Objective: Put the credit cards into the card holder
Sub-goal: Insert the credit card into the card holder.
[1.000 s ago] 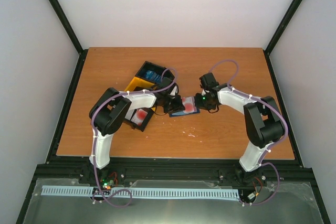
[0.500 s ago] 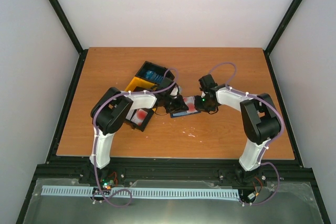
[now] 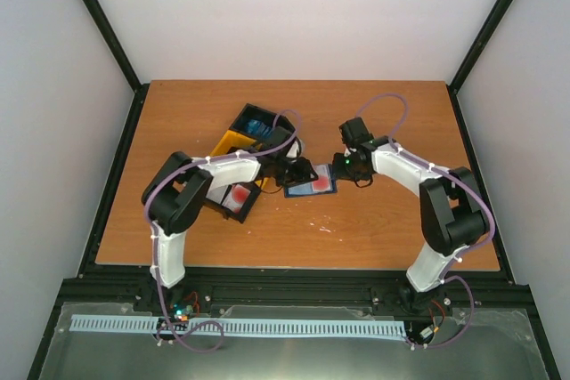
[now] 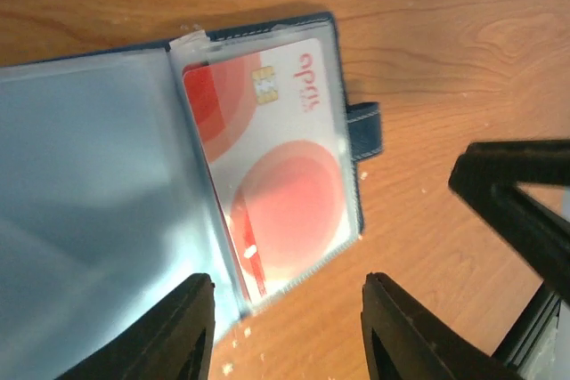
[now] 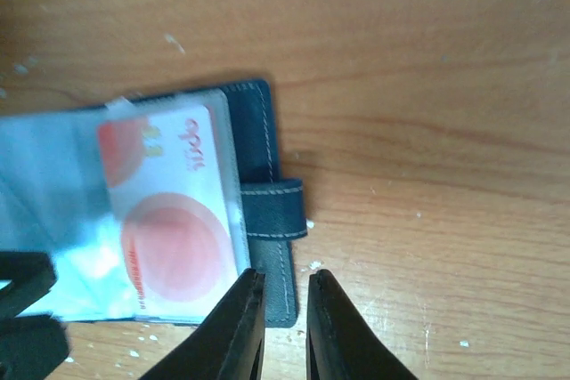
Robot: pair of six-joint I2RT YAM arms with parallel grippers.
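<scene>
Top external view: the card holder (image 3: 307,191) lies open near the centre of the table (image 3: 383,220). The left end effector (image 3: 298,173) is over its 10 o'clock corner, and the right end effector (image 3: 342,169) is just off its 2 o'clock corner. A black-and-yellow tray (image 3: 230,141) sits at the holder's 10 o'clock. A white-and-red card (image 3: 237,197) lies in its nearest compartment and blue cards (image 3: 258,126) in its farthest.

In the left wrist view, the left fingers (image 4: 178,331) are spread wide and grip nothing. Between them lies a white credit card (image 4: 280,157) with red blotches, inside a clear sleeve (image 4: 349,193) of the holder.

In the right wrist view, the right fingers (image 5: 240,327) are pressed nearly together and hold nothing, at 6 o'clock of the holder's strap tab (image 5: 272,211).
</scene>
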